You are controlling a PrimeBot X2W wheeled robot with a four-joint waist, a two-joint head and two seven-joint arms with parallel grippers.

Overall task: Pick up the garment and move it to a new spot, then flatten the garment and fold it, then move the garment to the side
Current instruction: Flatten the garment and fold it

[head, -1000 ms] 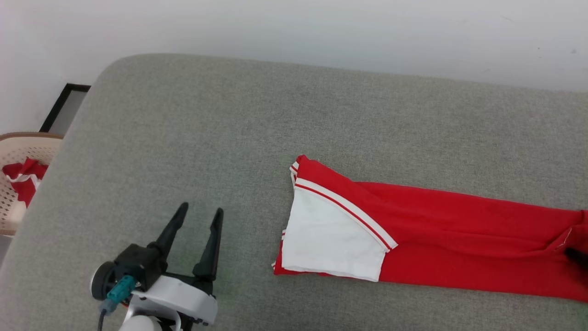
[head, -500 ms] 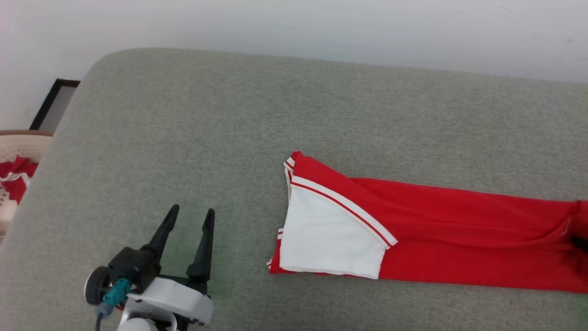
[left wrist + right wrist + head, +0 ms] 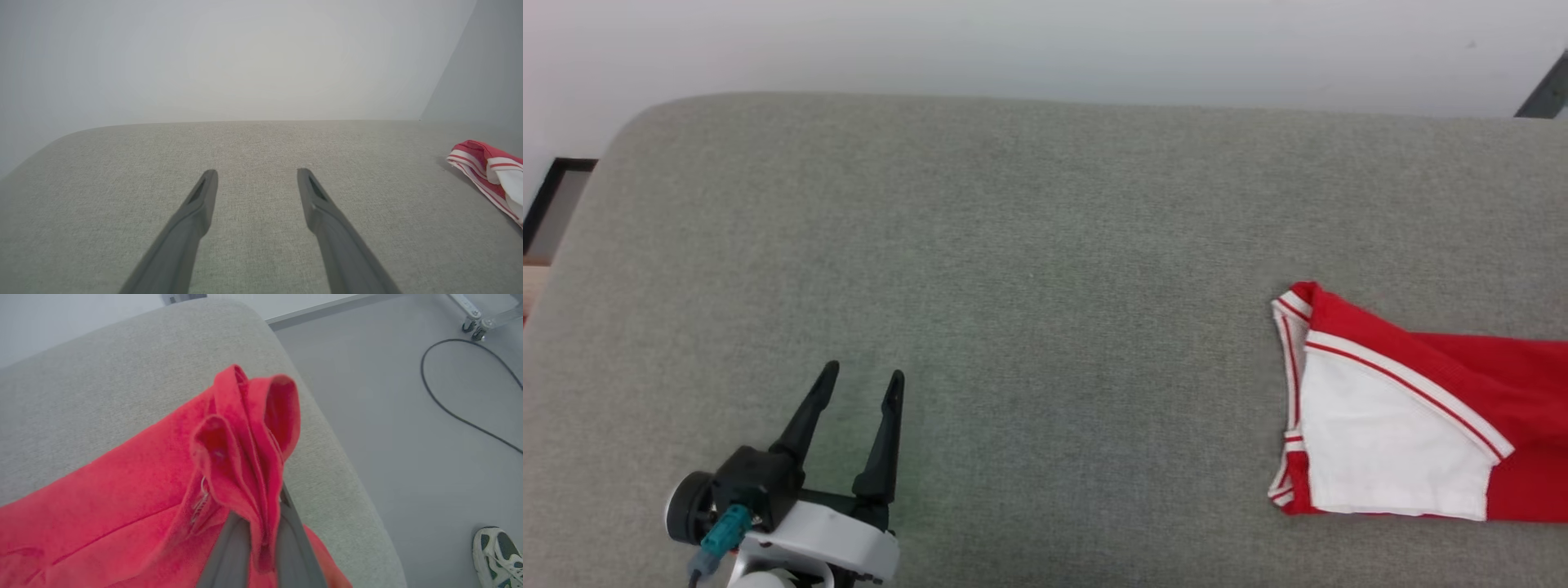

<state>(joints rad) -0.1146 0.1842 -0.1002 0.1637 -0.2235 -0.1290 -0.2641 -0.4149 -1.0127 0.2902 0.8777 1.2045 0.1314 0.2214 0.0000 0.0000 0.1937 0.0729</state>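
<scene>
Fabric of the garment [image 3: 122, 490] is sitting bunched between the fingers of our right gripper [image 3: 263, 539], which we are clamping on its red edge, the rest spreading away to their left across the grey cushion [image 3: 81, 375]. We are holding our left gripper [image 3: 863, 374] over bare cushion, fingers apart, the garment's white panel lying well off to its right.

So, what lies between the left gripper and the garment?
Nothing; the head view shows bare grey cushion between the left gripper and the garment.

Near the left, the left gripper [image 3: 864, 370] has its jaws spread wide above the grey fabric-covered counter [image 3: 1045, 245]. The red-and-white garment [image 3: 1388, 425] lies flat, well apart, at the right edge.
</scene>
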